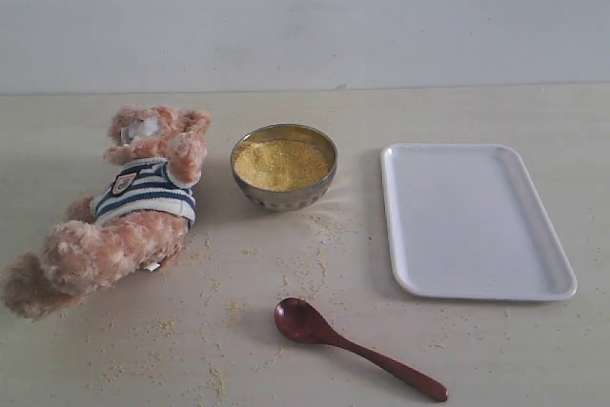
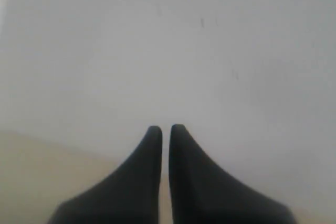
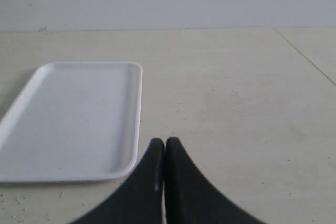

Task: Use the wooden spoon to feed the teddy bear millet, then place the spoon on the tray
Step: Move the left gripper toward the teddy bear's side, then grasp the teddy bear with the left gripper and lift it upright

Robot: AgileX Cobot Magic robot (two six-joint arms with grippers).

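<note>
Closest to the lens lies the wooden spoon (image 1: 362, 351), flat on the table (image 1: 534, 350), bowl end toward the teddy bear (image 1: 133, 207), touched by neither gripper; the bear lies on its back beside a metal bowl (image 1: 286, 199) full of millet (image 1: 280, 163); loose grains (image 1: 315, 235) dot the table between bowl and spoon; the tray (image 1: 472, 221) sits bare to the right of the bowl; the 2 grippers, left gripper (image 2: 165, 128) and right gripper (image 3: 165, 141), have their jaws pressed together, grasping nothing.
</note>
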